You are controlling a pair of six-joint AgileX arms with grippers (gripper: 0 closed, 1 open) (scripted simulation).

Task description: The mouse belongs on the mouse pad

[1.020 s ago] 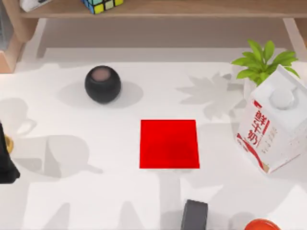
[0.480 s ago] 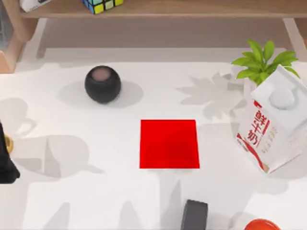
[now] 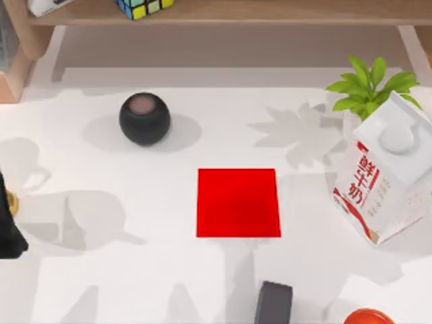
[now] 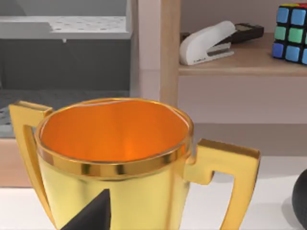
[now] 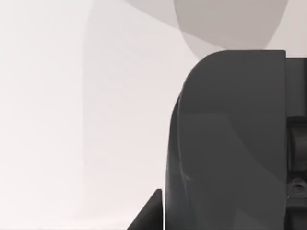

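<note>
The mouse pad is a flat bright red square lying bare at the middle of the white table. The right wrist view looks closely at the mouse, a dark grey matte body with a rounded corner and a dark slit at one side. It is held up off the table in my right gripper, and a dark part of the gripper lies just beside it. My left arm is parked at the table's left edge. A dark part of my left gripper shows in front of a golden trophy.
A black ball with a pinkish top sits back left of the pad. A milk carton and a potted plant stand at the right. A dark grey block and a red round thing lie at the front edge. A wooden shelf runs along the back.
A shadow on the table at the front right has shifted. The pad, the ball, the carton and my left arm have stayed where they were.
</note>
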